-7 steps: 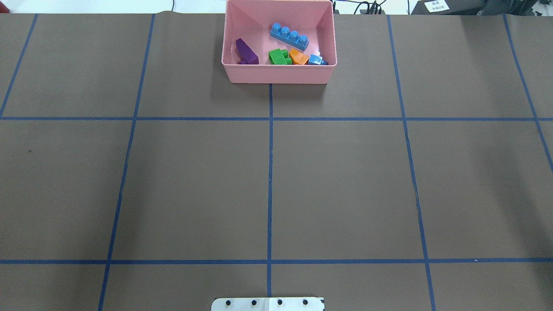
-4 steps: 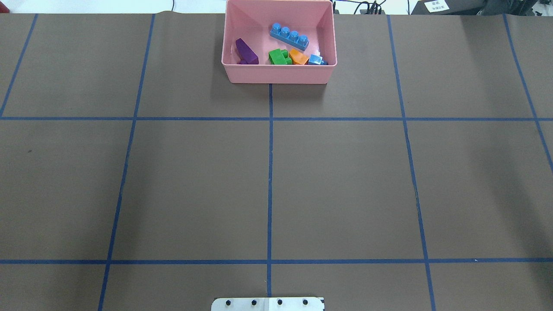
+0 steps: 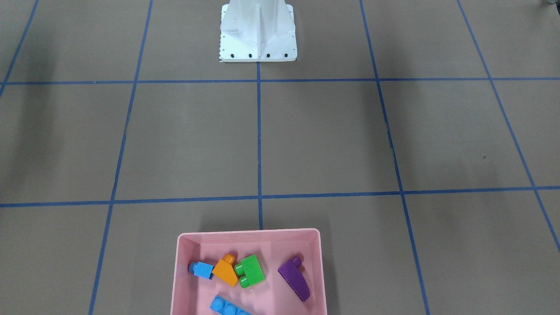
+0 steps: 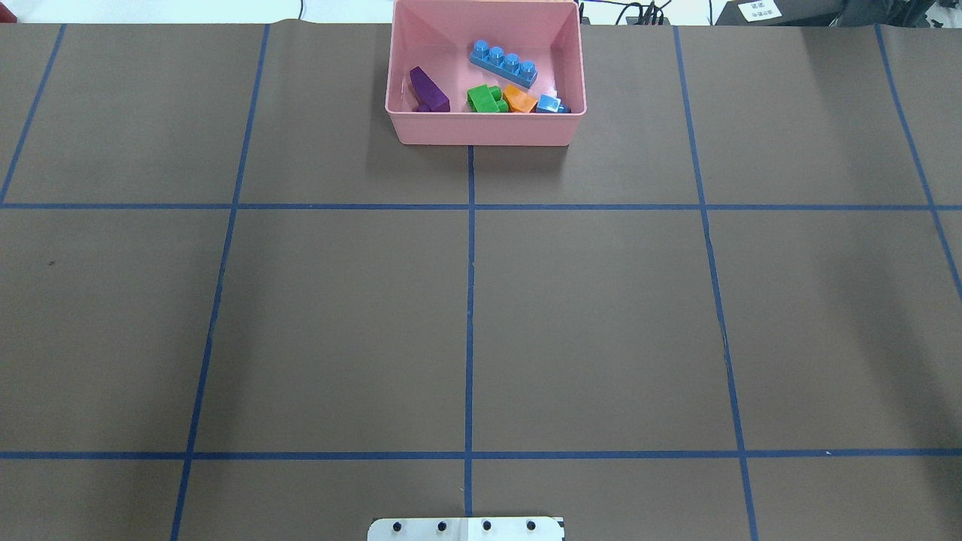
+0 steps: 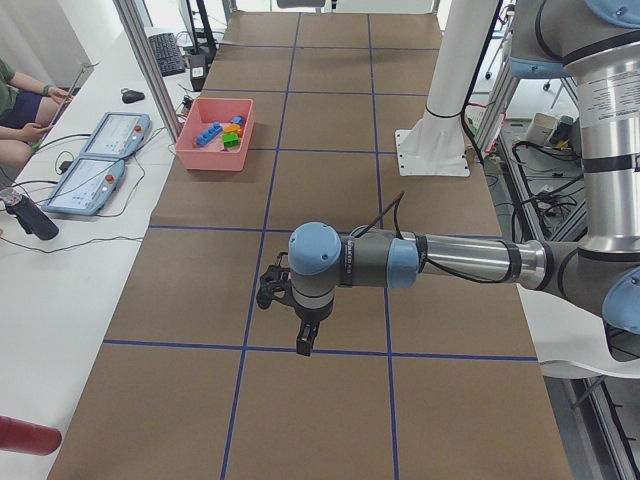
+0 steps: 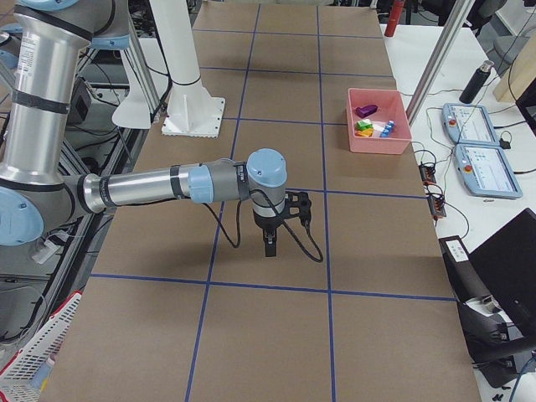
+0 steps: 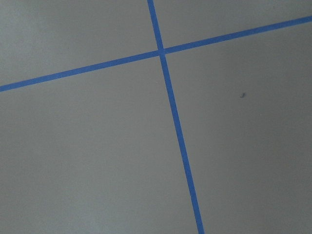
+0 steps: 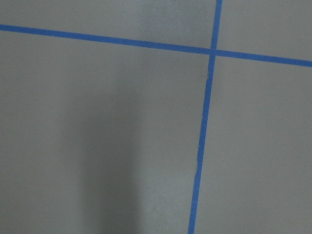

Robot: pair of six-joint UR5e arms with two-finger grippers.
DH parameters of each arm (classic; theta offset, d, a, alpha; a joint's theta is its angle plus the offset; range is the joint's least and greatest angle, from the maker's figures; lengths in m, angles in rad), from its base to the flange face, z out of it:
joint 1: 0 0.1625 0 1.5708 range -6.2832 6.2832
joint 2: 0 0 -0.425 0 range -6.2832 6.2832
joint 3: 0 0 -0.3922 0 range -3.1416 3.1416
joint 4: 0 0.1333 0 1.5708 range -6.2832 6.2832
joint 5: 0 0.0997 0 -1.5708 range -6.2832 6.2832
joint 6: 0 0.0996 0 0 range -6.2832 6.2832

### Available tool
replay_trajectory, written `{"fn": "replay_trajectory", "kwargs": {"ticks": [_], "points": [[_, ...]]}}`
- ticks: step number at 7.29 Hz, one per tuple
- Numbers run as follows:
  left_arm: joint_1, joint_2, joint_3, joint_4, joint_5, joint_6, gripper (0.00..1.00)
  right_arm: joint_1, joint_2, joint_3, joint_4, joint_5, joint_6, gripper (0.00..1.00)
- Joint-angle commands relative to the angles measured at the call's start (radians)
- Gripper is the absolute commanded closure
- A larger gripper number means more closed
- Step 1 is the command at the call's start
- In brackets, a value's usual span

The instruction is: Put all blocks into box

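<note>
The pink box (image 4: 485, 129) stands at the table's far edge, near the centre line; it also shows in the front view (image 3: 183, 273). In it lie the long blue bar (image 4: 504, 64), the purple wedge (image 4: 429, 90), the green brick (image 4: 485, 99), the orange brick (image 4: 518, 99) and the small blue cube (image 4: 549, 104). My left gripper (image 5: 305, 345) and right gripper (image 6: 268, 249) show only in the side views, hanging over bare table far from the box. I cannot tell whether either is open or shut.
The white robot base (image 3: 258, 33) stands at the table's near edge. Blue tape lines (image 4: 470, 300) grid the brown table. Control tablets (image 5: 100, 170) and cables lie on the side bench beyond the box. A black bottle (image 6: 479, 81) stands there too.
</note>
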Motion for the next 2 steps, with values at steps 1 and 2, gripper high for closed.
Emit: {"fn": "replay_trajectory", "kwargs": {"ticks": [1, 2], "points": [[0.000, 0.017, 0.009, -0.002, -0.001, 0.001, 0.00, 0.000, -0.008, -0.001, 0.000, 0.000, -0.004, 0.00], [0.000, 0.017, 0.009, -0.002, 0.002, 0.000, 0.00, 0.000, -0.009, -0.001, 0.000, 0.000, -0.007, 0.00]]}}
